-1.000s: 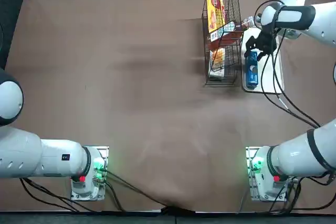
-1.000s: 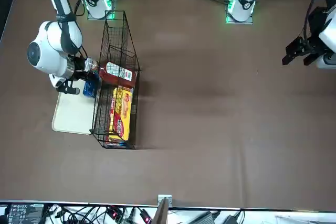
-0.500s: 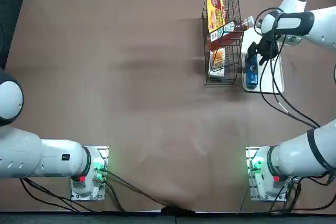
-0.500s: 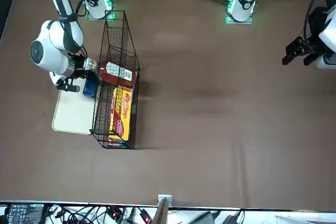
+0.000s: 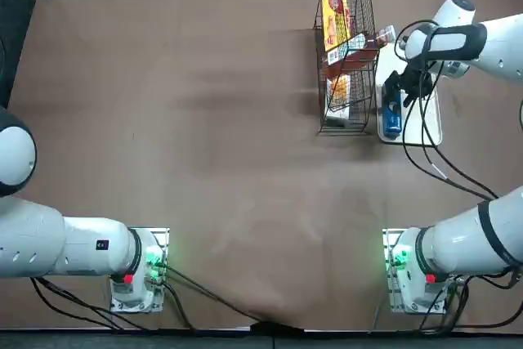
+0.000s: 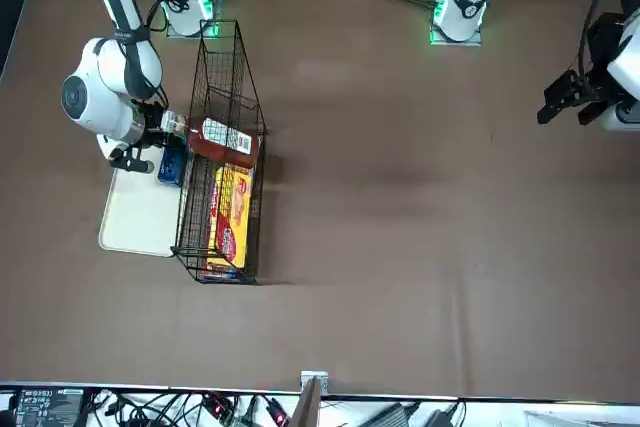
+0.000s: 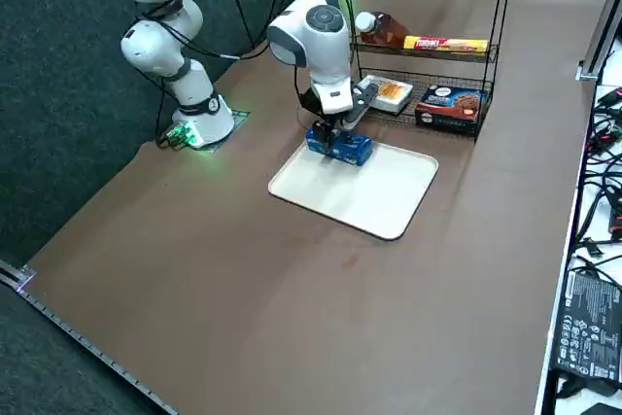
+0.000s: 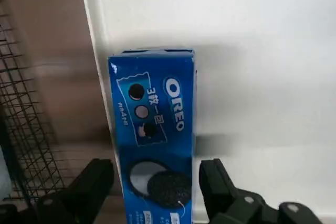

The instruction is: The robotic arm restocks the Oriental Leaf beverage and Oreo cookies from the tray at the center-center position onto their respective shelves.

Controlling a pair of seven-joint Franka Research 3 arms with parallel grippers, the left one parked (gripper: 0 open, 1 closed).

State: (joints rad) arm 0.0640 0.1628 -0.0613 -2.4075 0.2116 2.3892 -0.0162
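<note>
Roughly halfway: Oriental Leaf beverage (image 7: pixel 381 28) lying on upper tier of shelves (image 7: pixel 496 9), Oreo cookies (image 8: pixel 153 137) not yet shelved.
Right end effector (image 8: pixel 157 184) spread wide, straddling the Oreo cookies, not clamped; box lying on tray (image 7: pixel 389 191) edge nearest shelves, on tabletop (image 5: pixel 204 120).

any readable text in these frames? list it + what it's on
"OREO": white letters on the blue Oreo box, lying on the tray between the right gripper's open fingers.
Small white print beside the logo on that box: too small to read.
Bottle label on the rack: too small to read.
Yellow packet print: unreadable.
Other boxes on the rack: unreadable.
</note>
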